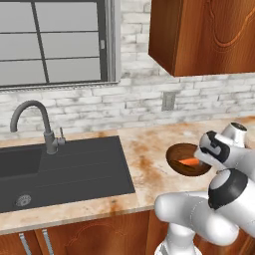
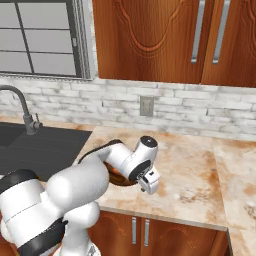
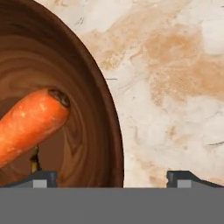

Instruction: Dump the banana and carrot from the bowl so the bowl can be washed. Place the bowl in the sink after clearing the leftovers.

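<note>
The round, shallow, dark reddish-brown wooden bowl (image 1: 185,160) stands upright on the mottled beige stone worktop (image 1: 149,164), to the right of the wide dark grey rectangular sink (image 1: 60,172) and apart from it. The small orange tapered carrot (image 1: 189,162) lies inside the bowl; in the hand view its blunt stem end (image 3: 59,97) points toward the bowl's near wall, and a small dark yellowish stub (image 3: 34,161) shows beneath it, too little of it visible to identify.

The pincer (image 3: 112,178) is low over the bowl's rim (image 3: 114,144): one fingertip (image 3: 41,178) is over the bowl's interior, the other (image 3: 186,178) over bare worktop outside it, so the rim lies between them. The fingers are spread apart and grip nothing. Whether either tip touches the bowl cannot be told.

In the right base view the hand (image 2: 149,181) hangs at the bowl's right edge, largely hiding the bowl behind the white arm (image 2: 125,157).

The curved grey metal faucet (image 1: 35,122) rises behind the basin; the round drain (image 1: 22,200) sits at its near left.
</note>
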Robot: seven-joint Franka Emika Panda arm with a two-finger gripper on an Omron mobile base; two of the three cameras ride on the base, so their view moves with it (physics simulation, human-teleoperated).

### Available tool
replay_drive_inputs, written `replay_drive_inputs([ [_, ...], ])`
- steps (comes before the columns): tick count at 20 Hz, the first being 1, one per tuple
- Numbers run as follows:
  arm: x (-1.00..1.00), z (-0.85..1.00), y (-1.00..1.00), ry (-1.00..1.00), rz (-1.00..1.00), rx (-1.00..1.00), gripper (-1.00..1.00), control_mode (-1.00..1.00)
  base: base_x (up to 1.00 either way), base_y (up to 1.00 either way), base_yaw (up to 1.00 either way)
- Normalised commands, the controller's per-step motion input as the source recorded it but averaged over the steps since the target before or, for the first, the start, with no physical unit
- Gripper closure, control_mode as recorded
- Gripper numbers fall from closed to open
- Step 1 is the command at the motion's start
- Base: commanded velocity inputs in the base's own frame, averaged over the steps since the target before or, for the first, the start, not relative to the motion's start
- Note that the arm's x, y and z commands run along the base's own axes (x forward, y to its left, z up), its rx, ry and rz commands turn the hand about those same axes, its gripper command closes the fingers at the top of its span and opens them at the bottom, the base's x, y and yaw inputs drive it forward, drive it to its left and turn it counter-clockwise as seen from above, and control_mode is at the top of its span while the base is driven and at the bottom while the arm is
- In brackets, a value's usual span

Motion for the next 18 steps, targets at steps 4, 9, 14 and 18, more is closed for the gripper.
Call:
replay_drive_inputs([
  [4, 0.56, -0.29, -0.31, 0.01, 0.00, 0.02, -1.00, -1.00, 0.00, 0.00, 0.00],
  [9, 0.02, -0.03, -0.15, 0.00, 0.00, 0.02, 1.00, -1.00, 0.00, 0.00, 0.00],
  [14, -0.14, 0.15, 0.00, -0.05, 0.00, 0.00, 1.00, -1.00, 0.00, 0.00, 0.00],
  [18, -0.12, 0.69, 0.04, -0.18, -0.03, -0.03, 1.00, -1.00, 0.00, 0.00, 0.00],
])
